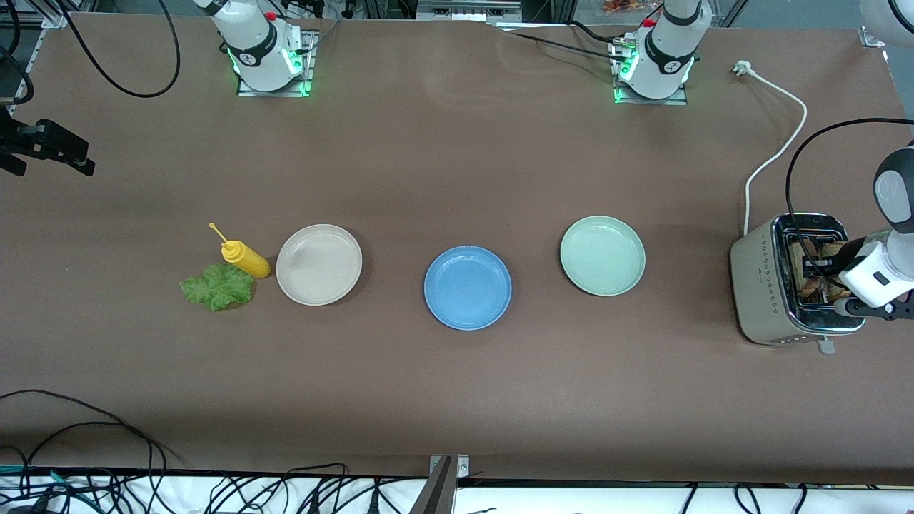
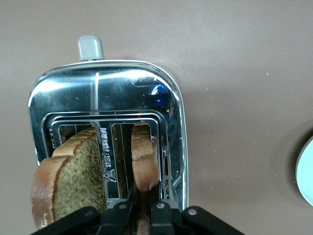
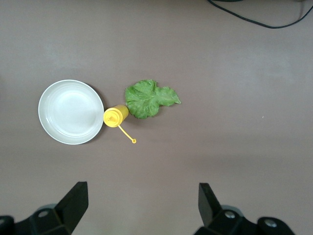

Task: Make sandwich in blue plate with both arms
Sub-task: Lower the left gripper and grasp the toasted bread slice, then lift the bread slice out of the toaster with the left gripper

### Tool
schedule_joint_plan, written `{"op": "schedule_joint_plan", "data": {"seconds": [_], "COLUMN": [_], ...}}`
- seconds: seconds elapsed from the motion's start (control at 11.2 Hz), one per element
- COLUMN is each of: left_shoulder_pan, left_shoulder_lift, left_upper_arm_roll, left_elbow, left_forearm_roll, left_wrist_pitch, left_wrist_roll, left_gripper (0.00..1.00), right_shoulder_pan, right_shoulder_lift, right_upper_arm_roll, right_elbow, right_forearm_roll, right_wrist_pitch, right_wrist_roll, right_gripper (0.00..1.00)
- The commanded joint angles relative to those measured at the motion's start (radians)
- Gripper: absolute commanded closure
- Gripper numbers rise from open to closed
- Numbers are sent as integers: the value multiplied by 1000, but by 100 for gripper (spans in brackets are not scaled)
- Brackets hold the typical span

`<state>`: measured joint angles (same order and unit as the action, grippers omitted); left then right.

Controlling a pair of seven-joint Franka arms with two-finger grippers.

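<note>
The left arm reaches down over the beige two-slot toaster with a chrome top (image 1: pixel 767 285) at the left arm's end of the brown desk (image 1: pixel 457 400). The left gripper (image 2: pixel 142 208) points into the slots, its jaws clenched on the upper edge of the narrow-looking brown bread slice (image 2: pixel 144 156) standing in one slot. A second wholegrain bread slice with a brown crust (image 2: pixel 73 178) stands tilted in the neighbouring slot, untouched.

The right arm waits, raised over the right arm's end of the desk. The right gripper (image 3: pixel 142 205) hangs with its jaws spread wide, holding nothing.

The round sky-blue plate (image 1: pixel 468 288) sits near the desk's middle, between the round pale green plate (image 1: pixel 603 255) and the round beige plate (image 1: pixel 319 264). Beside the beige plate, toward the right arm's end, lies the yellow squeeze bottle (image 1: pixel 245 258), touching the ruffled green lettuce leaf (image 1: pixel 218 286).
</note>
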<state>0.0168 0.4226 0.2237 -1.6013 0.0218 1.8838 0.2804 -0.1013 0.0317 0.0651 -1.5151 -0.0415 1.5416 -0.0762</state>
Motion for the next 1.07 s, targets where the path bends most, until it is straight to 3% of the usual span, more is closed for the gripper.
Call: {"op": "schedule_joint_plan", "data": {"seconds": [0.0,0.63,0.99], "left_shoulder_pan": [-9,-14,-26], "left_shoulder_lift": [-28,-159,-228], "left_upper_arm_roll": [6,6,-7], "left_elbow": [14,38,41], "left_forearm_roll": [-5,-5,-19], "left_wrist_pitch": [-8,-37,-135], "left_wrist_roll": [19,51,42], "left_gripper": [100,100,100], "right_shoulder_pan": [2,2,2], "right_shoulder_lift": [2,2,2], "right_upper_arm_roll": [-1,1,-1], "right_elbow": [16,16,16], "right_forearm_roll": [-3,-3,-2], "right_wrist_pitch": [-12,-9,-11], "right_wrist_roll": [6,7,6], "right_gripper": [0,0,0]}}
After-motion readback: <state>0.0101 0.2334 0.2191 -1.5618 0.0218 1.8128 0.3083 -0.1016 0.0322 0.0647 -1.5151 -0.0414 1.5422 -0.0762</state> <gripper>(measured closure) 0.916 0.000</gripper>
